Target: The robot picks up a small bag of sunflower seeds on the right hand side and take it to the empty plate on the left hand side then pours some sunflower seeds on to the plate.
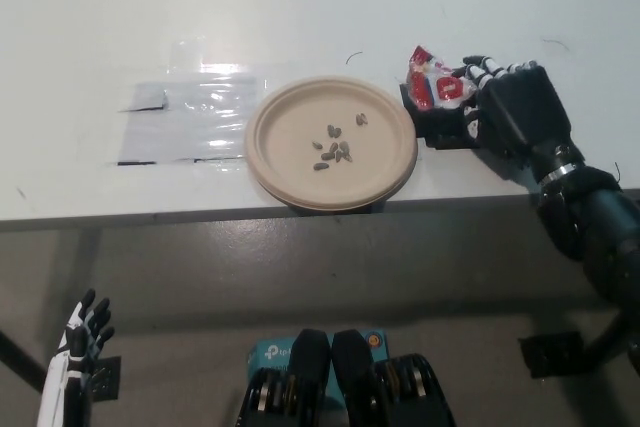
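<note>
Holding the bag (432, 83) in your right hand (505, 112), fingers closed on it, you hover beside the plate (290, 162) near the counter's (300, 7) front edge. Lower it and set it down beside the plate. Left hand (85, 332) hangs open below.

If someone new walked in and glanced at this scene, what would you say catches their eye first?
Probably the red and white seed bag held in the black right hand over the table's right side, just past the plate's rim. Next comes the round tan plate at the table's front edge, with a small cluster of sunflower seeds near its middle. The white left hand hangs low at the bottom left, below the table.
</note>
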### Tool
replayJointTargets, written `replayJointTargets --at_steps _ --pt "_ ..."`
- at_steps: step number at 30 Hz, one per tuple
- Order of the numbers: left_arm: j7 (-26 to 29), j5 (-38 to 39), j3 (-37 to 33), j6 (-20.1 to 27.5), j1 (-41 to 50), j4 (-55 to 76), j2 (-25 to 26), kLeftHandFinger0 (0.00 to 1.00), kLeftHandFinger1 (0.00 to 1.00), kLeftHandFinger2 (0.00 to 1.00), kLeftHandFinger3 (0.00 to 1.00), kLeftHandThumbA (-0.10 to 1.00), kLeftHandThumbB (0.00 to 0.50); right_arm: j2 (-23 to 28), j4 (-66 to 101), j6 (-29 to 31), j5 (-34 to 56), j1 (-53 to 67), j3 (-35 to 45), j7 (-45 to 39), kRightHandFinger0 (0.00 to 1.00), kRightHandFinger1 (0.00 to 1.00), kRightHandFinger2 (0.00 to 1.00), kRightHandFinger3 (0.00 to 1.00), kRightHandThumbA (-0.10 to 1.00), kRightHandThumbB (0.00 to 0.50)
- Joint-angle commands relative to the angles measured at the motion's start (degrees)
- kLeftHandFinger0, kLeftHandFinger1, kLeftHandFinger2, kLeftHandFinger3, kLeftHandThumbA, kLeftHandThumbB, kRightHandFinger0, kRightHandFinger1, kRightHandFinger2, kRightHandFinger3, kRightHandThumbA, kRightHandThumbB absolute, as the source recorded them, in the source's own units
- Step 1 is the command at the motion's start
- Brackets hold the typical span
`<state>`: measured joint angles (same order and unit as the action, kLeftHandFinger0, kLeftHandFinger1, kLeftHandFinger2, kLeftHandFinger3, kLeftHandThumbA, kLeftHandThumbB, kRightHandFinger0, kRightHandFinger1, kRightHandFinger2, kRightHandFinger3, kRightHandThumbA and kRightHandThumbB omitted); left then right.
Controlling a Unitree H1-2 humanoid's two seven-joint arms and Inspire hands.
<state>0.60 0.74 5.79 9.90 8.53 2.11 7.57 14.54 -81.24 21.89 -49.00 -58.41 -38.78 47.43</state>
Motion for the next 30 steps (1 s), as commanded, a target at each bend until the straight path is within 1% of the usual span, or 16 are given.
replayJointTargets --at_steps 1,2,3,4,5,6,8,9,10,13,16,22,24,25,29,30 --pt "-0.8 -0.5 -0.1 1.2 -0.2 1.6 1.1 1.00 1.00 1.00 1.00 1.00 0.071 0.6 0.3 1.7 2.0 -0.9 0.4 -7.6 0.22 0.59 0.83 0.76 0.34 0.320" --pt "-0.8 -0.4 -0.1 1.2 -0.2 1.5 1.1 1.00 1.00 1.00 1.00 1.00 0.072 0.6 0.5 2.1 2.5 -0.8 0.7 -9.2 0.21 0.53 0.68 0.70 0.36 0.330" --pt "-0.8 -0.3 0.0 0.7 -0.3 1.7 1.2 1.00 1.00 1.00 1.00 1.00 0.069 0.8 0.6 2.9 3.6 -0.9 1.4 -12.5 0.43 0.76 0.89 0.92 0.47 0.416" --pt "-0.8 -0.4 0.0 0.6 -0.3 1.8 1.2 1.00 1.00 1.00 1.00 1.00 0.068 1.0 0.7 3.4 4.2 -0.9 1.9 -14.7 0.53 0.79 0.87 0.95 0.51 0.420" --pt "-0.8 -0.4 0.0 0.6 -0.2 1.8 1.2 1.00 1.00 1.00 1.00 1.00 0.066 1.2 0.8 3.7 5.0 -0.8 2.5 -16.5 0.69 0.90 0.96 1.00 0.55 0.454" --pt "-0.9 -0.3 -0.1 0.7 -0.2 1.8 1.2 1.00 1.00 1.00 1.00 1.00 0.063 1.5 1.0 4.1 6.5 -0.9 3.6 -20.7 0.98 1.00 1.00 1.00 0.60 0.474" --pt "-0.9 -0.3 -0.1 0.8 -0.1 1.7 1.2 1.00 1.00 1.00 1.00 1.00 0.064 1.9 1.2 3.9 7.9 -1.3 4.7 -25.9 1.00 1.00 1.00 1.00 0.68 0.498" --pt "-0.9 -0.3 -0.1 0.8 -0.2 1.6 1.1 1.00 1.00 1.00 1.00 1.00 0.065 2.1 1.3 3.8 8.5 -1.4 5.2 -27.7 1.00 1.00 1.00 1.00 0.69 0.500" --pt "-0.9 0.0 0.0 1.0 -0.3 1.4 1.1 1.00 1.00 1.00 1.00 1.00 0.064 2.1 1.5 3.1 10.2 -2.0 6.6 -33.0 1.00 1.00 1.00 1.00 0.70 0.500" --pt "-0.7 -0.3 0.0 0.7 -0.4 1.3 1.1 1.00 1.00 1.00 1.00 1.00 0.067 2.3 2.5 2.8 13.6 -2.6 9.4 -41.1 1.00 1.00 1.00 1.00 0.74 0.500" --pt "-0.7 -0.2 0.0 0.7 -0.4 1.3 1.1 1.00 1.00 1.00 1.00 1.00 0.061 2.8 4.4 2.7 15.7 -2.5 10.9 -46.3 1.00 1.00 1.00 1.00 0.74 0.500" --pt "-1.0 -0.1 -0.1 0.8 -0.5 1.3 1.3 1.00 1.00 1.00 1.00 1.00 0.060 4.7 14.2 -0.8 22.5 -0.7 13.4 -60.6 1.00 1.00 1.00 1.00 0.71 0.500" --pt "-1.1 0.0 0.0 1.1 -0.7 1.1 1.3 1.00 1.00 1.00 1.00 1.00 0.075 6.2 20.2 -2.3 27.7 0.8 13.9 -67.9 1.00 1.00 1.00 1.00 0.64 0.500" --pt "-1.2 0.0 0.0 1.4 -0.8 0.9 1.5 1.00 1.00 1.00 1.00 1.00 0.075 6.5 21.8 -3.0 29.5 1.2 14.4 -70.5 1.00 1.00 1.00 1.00 0.63 0.500" --pt "-1.3 0.3 0.0 1.5 -1.1 0.9 1.6 1.00 1.00 1.00 1.00 1.00 0.088 9.0 30.4 -7.4 32.1 2.2 12.5 -77.6 1.00 1.00 1.00 1.00 0.67 0.500" --pt "-1.3 0.3 0.1 1.4 -1.3 0.9 1.6 1.00 1.00 1.00 1.00 1.00 0.094 10.7 35.6 -10.5 34.2 2.7 11.3 -81.9 1.00 1.00 1.00 1.00 0.70 0.500"
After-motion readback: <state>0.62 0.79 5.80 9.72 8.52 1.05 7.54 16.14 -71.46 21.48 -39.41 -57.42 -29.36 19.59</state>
